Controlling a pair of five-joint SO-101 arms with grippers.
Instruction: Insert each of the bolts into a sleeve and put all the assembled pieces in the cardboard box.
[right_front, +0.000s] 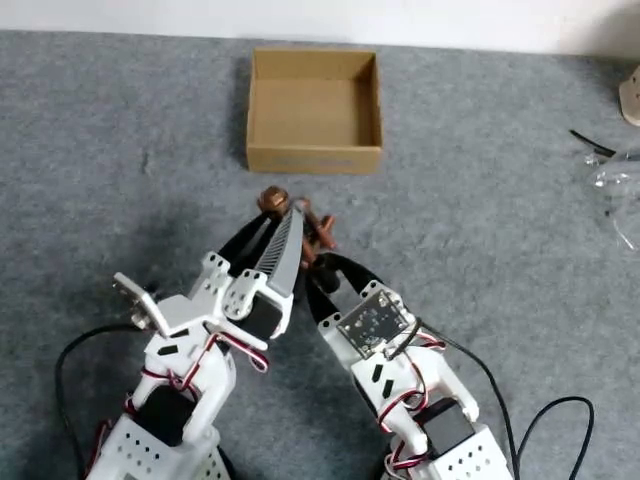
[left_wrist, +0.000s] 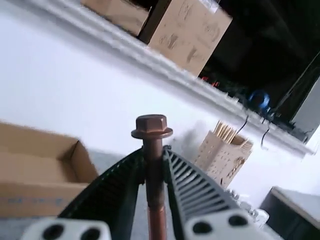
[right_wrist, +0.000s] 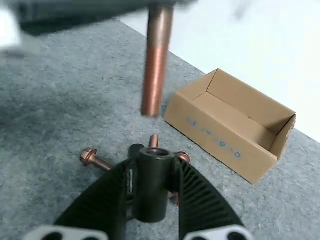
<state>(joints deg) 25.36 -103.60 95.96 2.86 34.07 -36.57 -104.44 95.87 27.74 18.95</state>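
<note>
A copper-coloured bolt (left_wrist: 151, 131) with a flanged hexagonal head is clamped by its smooth shank between the ribbed black fingers (left_wrist: 192, 185) of the left gripper (left_wrist: 154, 155). A dark cylindrical sleeve (right_wrist: 151, 182), bore upward, is held tight by the right gripper (right_wrist: 151, 167), with the bolt's tip above it and apart. Loose bolts (right_wrist: 94, 159) are scattered on the grey felted bench (right_front: 520, 270) between the sleeve and the open cardboard box (right_front: 314, 110), which is set near the middle of the far edge.

The cardboard box (right_front: 314, 110) is set at 12 o'clock of the left gripper (right_front: 285, 208), open-topped. Between them, loose bolts (right_front: 324, 232) are strewn. Bare mat (right_front: 120, 180) is offered at 9 o'clock; cables (right_front: 598, 150) are noted at 2 o'clock.
</note>
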